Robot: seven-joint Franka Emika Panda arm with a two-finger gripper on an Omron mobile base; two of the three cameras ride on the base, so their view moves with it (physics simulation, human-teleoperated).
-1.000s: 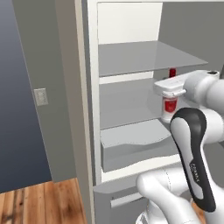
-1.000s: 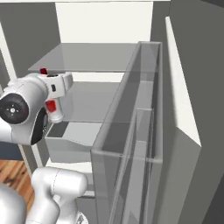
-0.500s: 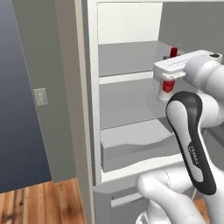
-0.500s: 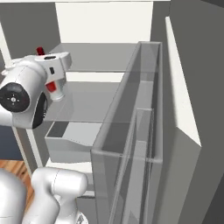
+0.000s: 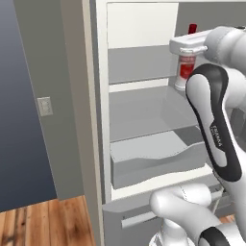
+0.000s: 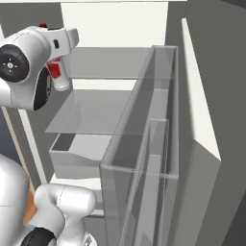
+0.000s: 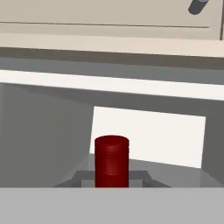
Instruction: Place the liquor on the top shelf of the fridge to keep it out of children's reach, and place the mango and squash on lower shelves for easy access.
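In front of the open fridge point(image 5: 144, 29), the gripper point(image 5: 188, 48) is clenched on the liquor bottle point(image 5: 185, 67), beside the top shelf point(image 5: 139, 65). Keep it upright, carry it in over the board, then lower gently.

The liquor point(image 5: 185, 67) is mostly hidden: in the left base view the white hand covers its neck and the arm's dark link cuts across its lower right side; in the right base view the wrist hides all but its label and foot point(image 6: 58, 74). In the hand view its red cap point(image 7: 112, 161) rises from the bottom band, body unseen, and the gripper's finger tips are covered
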